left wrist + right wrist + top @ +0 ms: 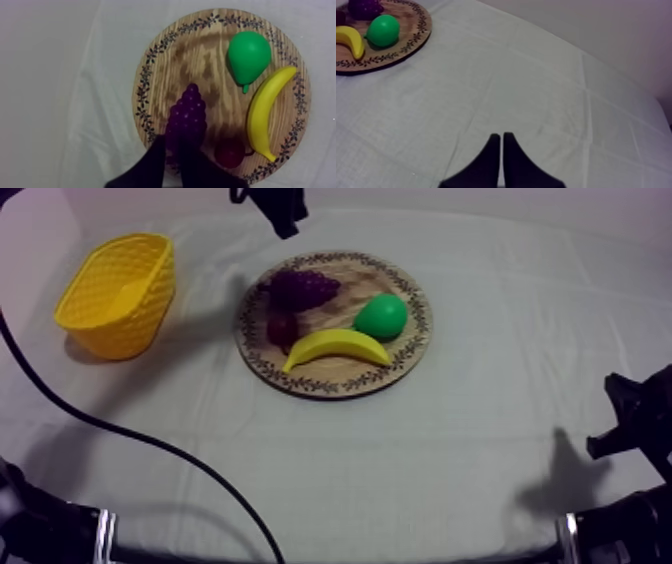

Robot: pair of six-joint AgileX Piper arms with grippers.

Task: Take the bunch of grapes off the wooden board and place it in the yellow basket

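Bunch of grapes (300,288), purple, is being carried by the round wooden board (345,296). It is lying flat on the far-left part of the board, the side nearer the yellow basket (115,293), with its broad end toward the patterned rim and its narrow tip pointing to the board's middle. Three further items are being borne by the same board: a small red fruit (282,328) just beside the grapes, a banana (337,346) laid across the near half, and a green pear (381,316) at the right, near the banana. Basket is being shown upright on the grey-white cloth (400,468), to the left of the board and apart from it. Left gripper (172,150) is being held above the broad end of the grapes, at the board's far rim. Its fingers (152,167) are being held a little apart, both well above the grapes, and nothing is being gripped by them. Right gripper (501,136) is being held low at the table's right side over bare cloth, well apart from the board. Its fingers are being pressed together into a narrow wedge, with nothing caught between them.
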